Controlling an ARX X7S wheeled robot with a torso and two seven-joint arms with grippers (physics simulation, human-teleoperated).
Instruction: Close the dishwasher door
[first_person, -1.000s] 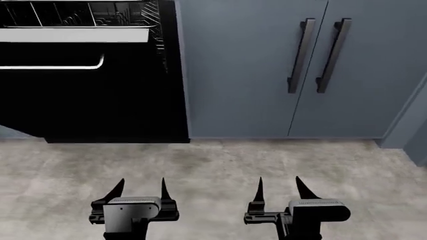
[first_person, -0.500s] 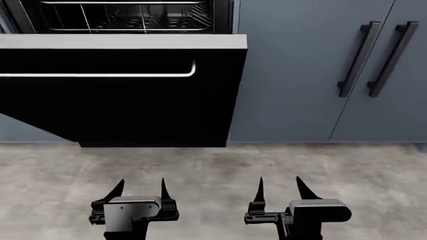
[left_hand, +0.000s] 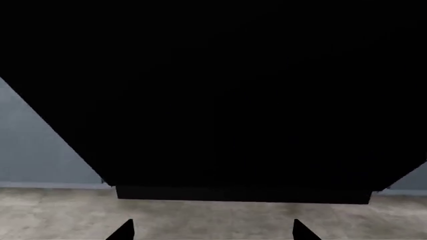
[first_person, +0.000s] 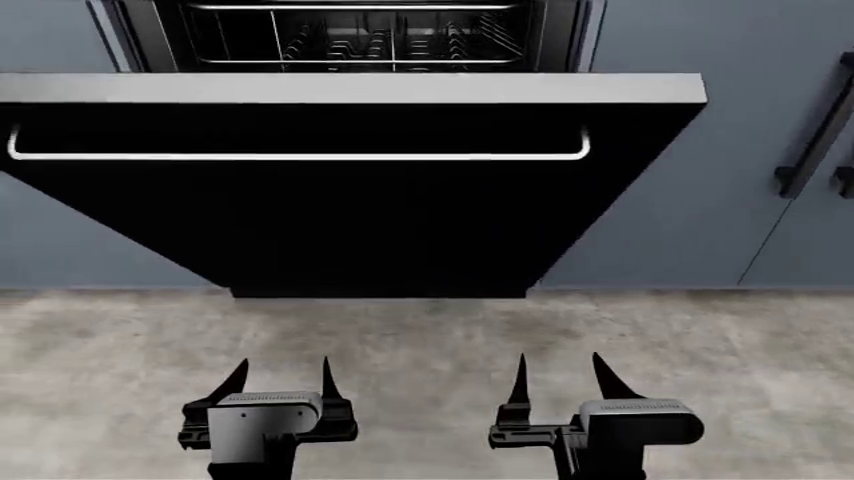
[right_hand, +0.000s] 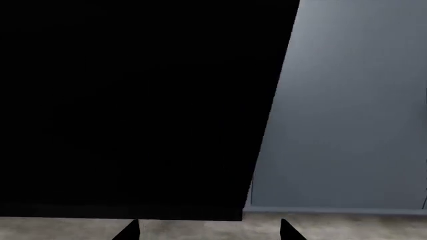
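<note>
The dishwasher door (first_person: 360, 215) is a wide glossy black panel with a silver top strip and a thin silver bar handle (first_person: 300, 156). It hangs open, tilted out toward me, with the racks (first_person: 360, 35) showing behind it. It fills the left wrist view (left_hand: 220, 100) and most of the right wrist view (right_hand: 133, 110). My left gripper (first_person: 283, 375) and right gripper (first_person: 561, 372) are both open and empty, low over the floor in front of the door, apart from it.
Grey-blue cabinet fronts flank the dishwasher, with black vertical handles (first_person: 807, 135) at the right. A grey-blue panel (right_hand: 347, 110) shows beside the door in the right wrist view. Mottled grey floor (first_person: 427, 340) lies between me and the door.
The view has shifted so the door moved rightward and now sits in front of me, still a little left of centre. The cabinet handles slid to the right edge. Both grippers kept their pose.
</note>
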